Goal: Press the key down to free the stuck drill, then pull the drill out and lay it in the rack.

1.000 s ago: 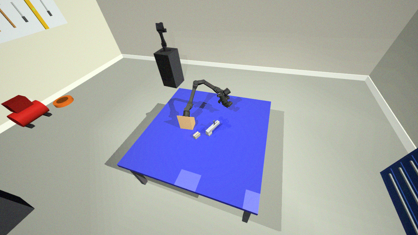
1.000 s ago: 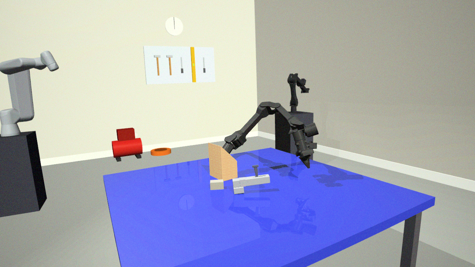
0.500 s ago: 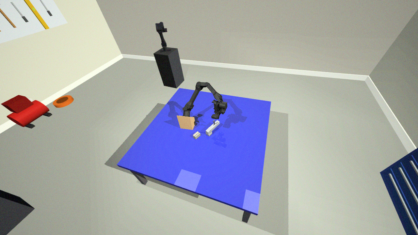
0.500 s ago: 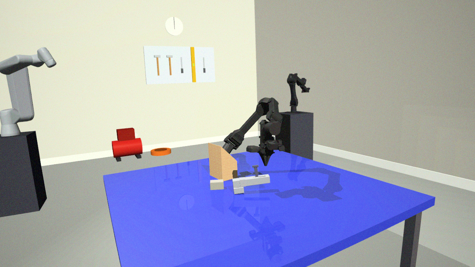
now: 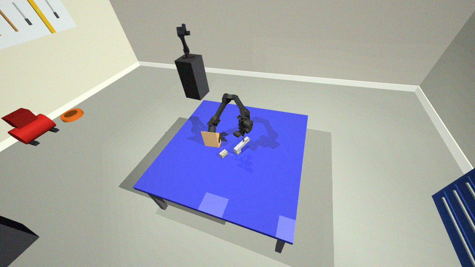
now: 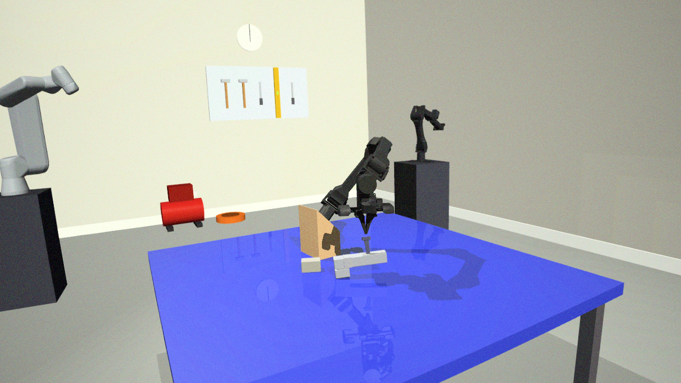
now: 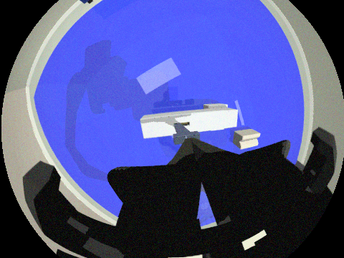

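My gripper (image 5: 243,134) (image 6: 365,232) (image 7: 189,142) is shut and empty, pointing down just above the head of the grey T-shaped key (image 6: 366,244) (image 7: 185,137). A small gap shows between them in the exterior view. The key stands upright in a slot of the long white holder (image 5: 239,146) (image 6: 363,259) (image 7: 215,120). Something brownish shows in that slot in the wrist view. I cannot make out the drill clearly. The small cream grooved block (image 5: 223,153) (image 6: 310,265) (image 7: 246,139), apparently the rack, stands apart beyond one end of the holder.
A tan wooden block (image 5: 209,139) (image 6: 310,233) stands by the arm's base, near the cream block. All stand on the blue table (image 5: 186,172) (image 6: 228,323). Off the table are a black pedestal (image 5: 192,78) (image 6: 421,190) bearing another arm, and a red tank (image 5: 31,128) (image 6: 182,211).
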`<state>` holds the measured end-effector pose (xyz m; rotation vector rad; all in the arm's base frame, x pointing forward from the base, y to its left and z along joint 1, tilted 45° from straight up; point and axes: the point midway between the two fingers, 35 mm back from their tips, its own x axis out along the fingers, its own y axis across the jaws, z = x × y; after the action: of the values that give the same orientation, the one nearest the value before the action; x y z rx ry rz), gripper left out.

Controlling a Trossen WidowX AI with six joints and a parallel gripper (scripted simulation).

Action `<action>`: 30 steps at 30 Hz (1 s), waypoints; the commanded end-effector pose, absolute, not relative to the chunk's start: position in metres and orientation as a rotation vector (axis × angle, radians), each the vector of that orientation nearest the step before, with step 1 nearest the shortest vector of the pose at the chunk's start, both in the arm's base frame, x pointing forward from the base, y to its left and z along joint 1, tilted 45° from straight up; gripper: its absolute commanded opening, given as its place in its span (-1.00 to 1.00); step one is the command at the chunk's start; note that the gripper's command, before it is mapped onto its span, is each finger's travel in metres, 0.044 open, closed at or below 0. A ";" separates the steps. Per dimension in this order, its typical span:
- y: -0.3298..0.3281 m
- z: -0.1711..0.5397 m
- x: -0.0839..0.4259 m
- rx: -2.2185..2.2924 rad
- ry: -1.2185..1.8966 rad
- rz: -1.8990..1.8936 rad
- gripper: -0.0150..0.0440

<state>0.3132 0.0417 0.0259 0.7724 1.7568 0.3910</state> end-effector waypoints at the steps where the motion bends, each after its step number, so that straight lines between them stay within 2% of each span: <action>1: 0.045 0.023 0.312 0.784 1.764 0.388 -0.49; 30: 0.054 0.019 0.302 0.790 1.768 0.387 -0.49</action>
<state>0.3063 0.0498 0.0190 0.7834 1.7555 0.3827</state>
